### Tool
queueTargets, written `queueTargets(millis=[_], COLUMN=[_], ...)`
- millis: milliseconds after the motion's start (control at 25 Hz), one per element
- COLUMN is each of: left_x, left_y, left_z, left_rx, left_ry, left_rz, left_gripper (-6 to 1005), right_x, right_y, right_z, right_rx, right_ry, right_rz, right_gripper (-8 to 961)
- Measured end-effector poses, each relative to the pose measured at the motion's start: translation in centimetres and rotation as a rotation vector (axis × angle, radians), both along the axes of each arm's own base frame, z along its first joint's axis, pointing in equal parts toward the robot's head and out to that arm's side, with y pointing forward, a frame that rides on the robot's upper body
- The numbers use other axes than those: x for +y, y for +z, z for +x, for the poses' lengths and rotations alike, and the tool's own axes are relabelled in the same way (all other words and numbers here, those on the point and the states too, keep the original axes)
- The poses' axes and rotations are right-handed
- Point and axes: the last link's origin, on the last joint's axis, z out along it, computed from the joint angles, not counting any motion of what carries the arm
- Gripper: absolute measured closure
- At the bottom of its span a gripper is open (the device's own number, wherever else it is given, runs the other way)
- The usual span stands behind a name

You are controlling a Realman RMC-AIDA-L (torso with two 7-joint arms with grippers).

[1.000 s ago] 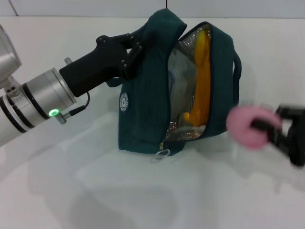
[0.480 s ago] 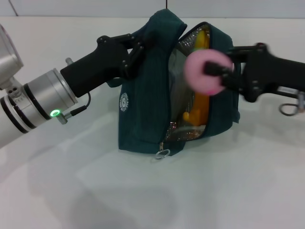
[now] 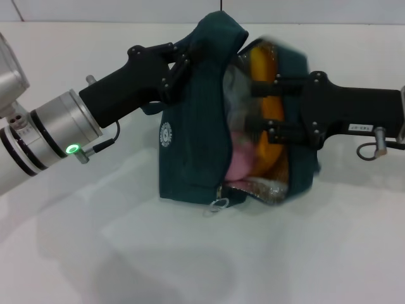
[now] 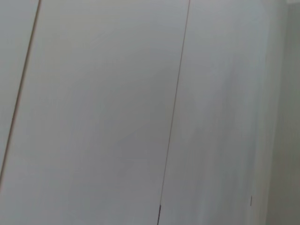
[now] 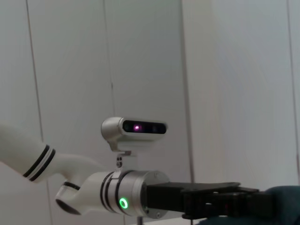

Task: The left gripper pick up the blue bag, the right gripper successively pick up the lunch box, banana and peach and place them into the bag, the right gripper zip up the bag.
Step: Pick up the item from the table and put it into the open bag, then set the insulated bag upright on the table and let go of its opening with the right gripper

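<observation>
**A:** White surface (image 3: 190,266) fills the scene, and on it stands the blue bag (image 3: 190,145), upright at the middle, its mouth gaping toward the right with silver lining showing. What holds it up?

**B:** Left gripper (image 3: 179,63), reaching in from the left, jaws pinched on the bag's top fabric at the far side. The right wrist view catches that same arm and its wrist camera (image 5: 135,129) against a pale panelled wall (image 5: 225,84).

**A:** And the right gripper (image 3: 256,107)?

**B:** It enters from the right, its two fingers spread wide and pushed into the bag's opening.

**A:** Contents?

**B:** The banana (image 3: 269,126) stands on end inside, behind those fingers. The peach (image 3: 240,161) sits lower, just inside the opening, free of the jaws.
</observation>
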Motion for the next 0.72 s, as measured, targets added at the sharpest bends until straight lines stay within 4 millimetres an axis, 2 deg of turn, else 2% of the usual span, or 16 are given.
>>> queueTargets(millis=[80, 320, 520, 720], left_x=[0.0, 0.0, 0.0, -0.1], left_y=[0.0, 0.0, 0.0, 0.1], left_z=[0.0, 0.0, -0.1, -0.3], left_rx=[0.000, 0.000, 0.000, 0.002], left_ry=[0.000, 0.003, 0.006, 0.013], left_rz=[0.001, 0.002, 0.002, 0.003], left_gripper=[962, 962, 962, 962], right_x=[-0.2, -1.3, -3.5, -5.7], right_y=[0.3, 1.3, 2.9, 3.2], right_z=[0.3, 1.8, 5.3, 8.7], right_rx=[0.009, 0.048, 0.037, -0.020], right_ry=[-0.009, -0.046, -0.122, -0.197], right_rz=[0.013, 0.054, 0.118, 0.123], right_gripper=[365, 366, 368, 369])
